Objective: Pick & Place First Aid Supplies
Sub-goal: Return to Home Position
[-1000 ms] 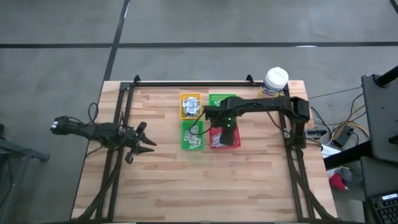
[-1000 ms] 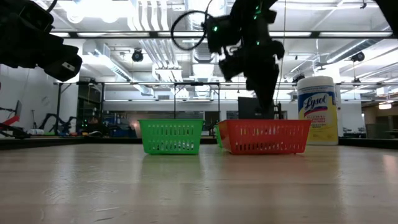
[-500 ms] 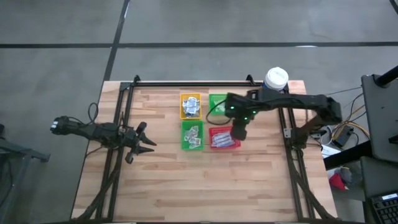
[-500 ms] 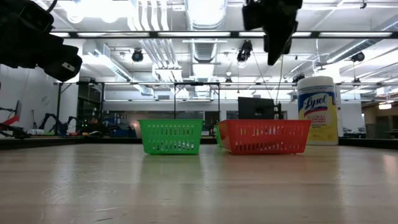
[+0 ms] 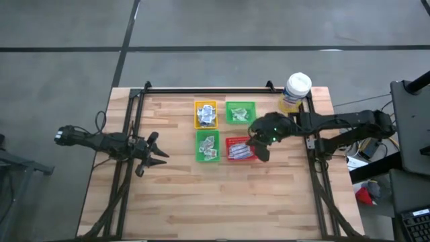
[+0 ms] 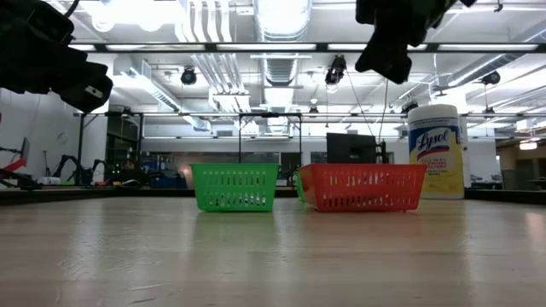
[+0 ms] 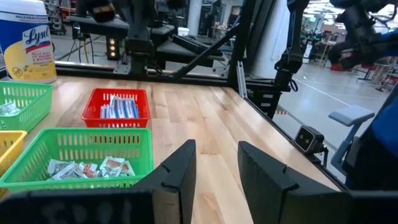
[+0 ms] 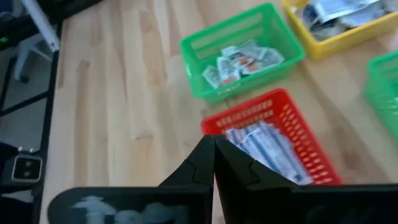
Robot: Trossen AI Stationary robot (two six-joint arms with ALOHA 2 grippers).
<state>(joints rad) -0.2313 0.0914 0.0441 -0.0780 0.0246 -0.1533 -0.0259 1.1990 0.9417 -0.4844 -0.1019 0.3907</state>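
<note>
The first aid supplies lie sorted in four small trays at the table's middle. White-grey sachets (image 8: 239,59) fill the near green tray (image 5: 208,146). Blue-and-white pads (image 8: 268,144) lie in the red tray (image 5: 235,149). More packets sit in the yellow tray (image 5: 205,114) and the far green tray (image 5: 240,112). My right gripper (image 5: 261,153) hangs shut and empty above the red tray's right end, high in the low view (image 6: 388,47). My left gripper (image 5: 154,153) waits open at the table's left, with nothing between its fingers (image 7: 214,163).
A yellow canister with a white lid (image 5: 296,92) stands at the table's far right corner, behind my right arm. A black frame runs along the table's left, far and right edges. Bare wood stretches in front of the trays toward the near edge.
My right gripper has risen from low behind the red tray. It has tipped from pointing steeply down to a slant. The trays and their packets have stayed where they were.
</note>
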